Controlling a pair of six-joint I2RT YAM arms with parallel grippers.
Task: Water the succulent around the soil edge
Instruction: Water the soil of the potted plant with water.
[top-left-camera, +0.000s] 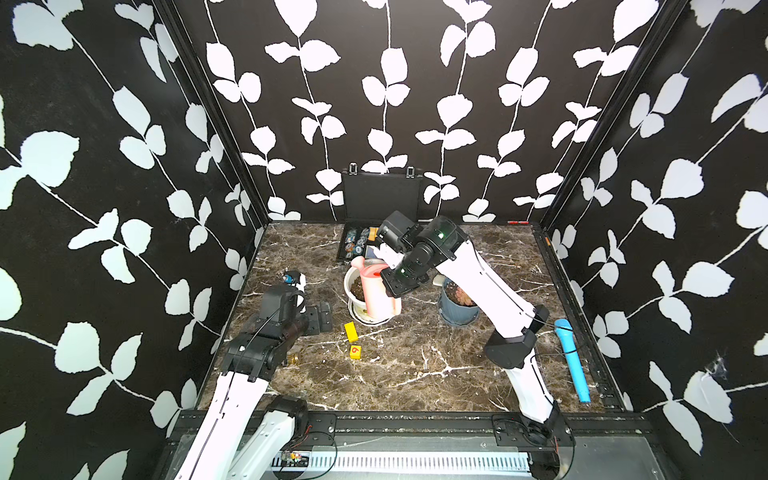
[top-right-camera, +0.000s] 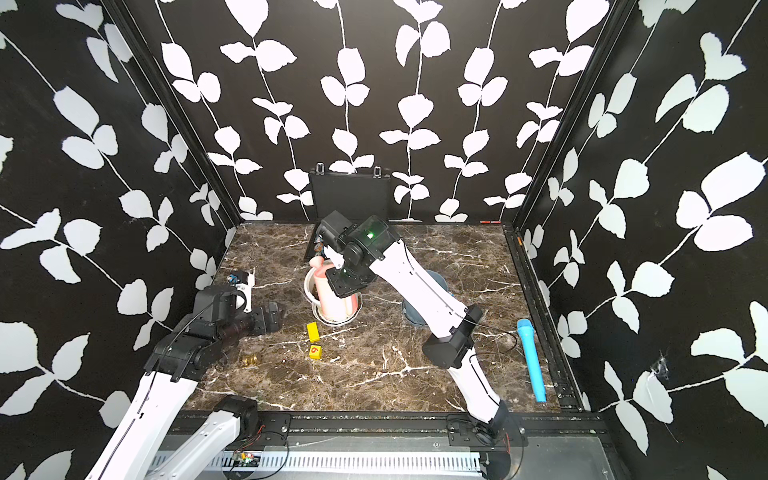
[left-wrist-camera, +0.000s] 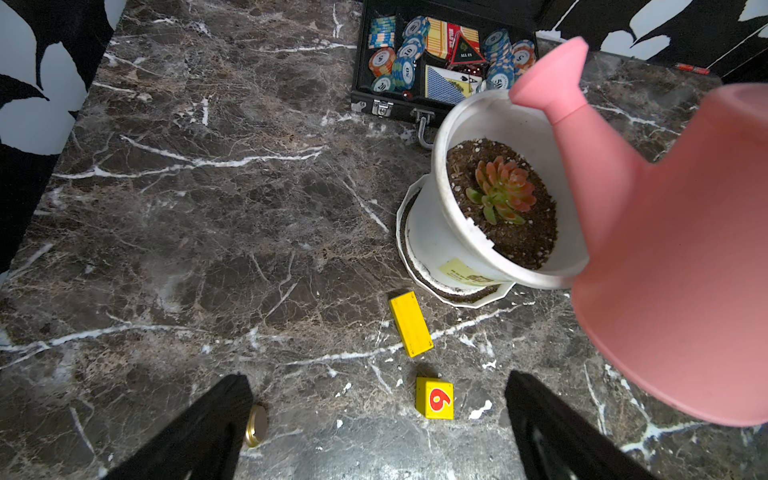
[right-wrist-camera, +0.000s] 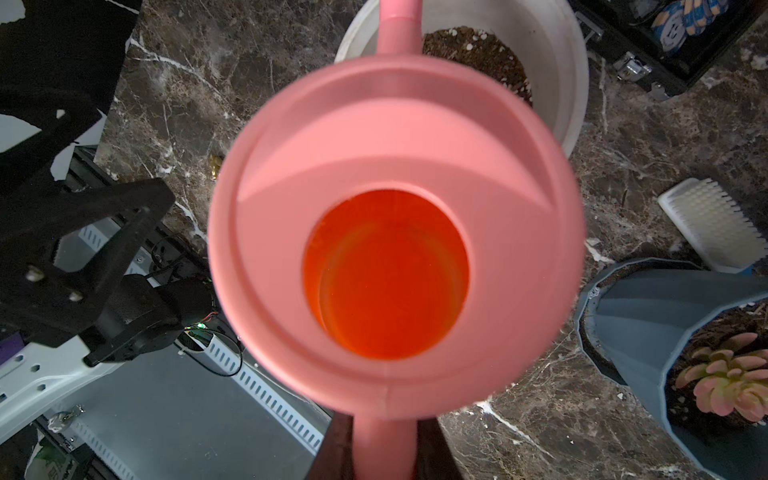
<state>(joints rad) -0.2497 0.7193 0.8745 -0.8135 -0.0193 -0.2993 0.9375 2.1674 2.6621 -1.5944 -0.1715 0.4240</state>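
Right gripper (right-wrist-camera: 384, 451) holds watering can (right-wrist-camera: 395, 137) above potted succulent (left-wrist-camera: 503, 192).

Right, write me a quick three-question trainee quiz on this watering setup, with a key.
1. True or false: the right gripper's jaws are shut on the handle of the pink watering can.
2. Where does the can's spout reach? A: over the succulent's white pot. B: over the blue-grey pot. C: over neither pot.
3. Fill in: the left gripper's jaws stand ____ above the table, holding nothing.

Key: 1 true; 2 A; 3 open.
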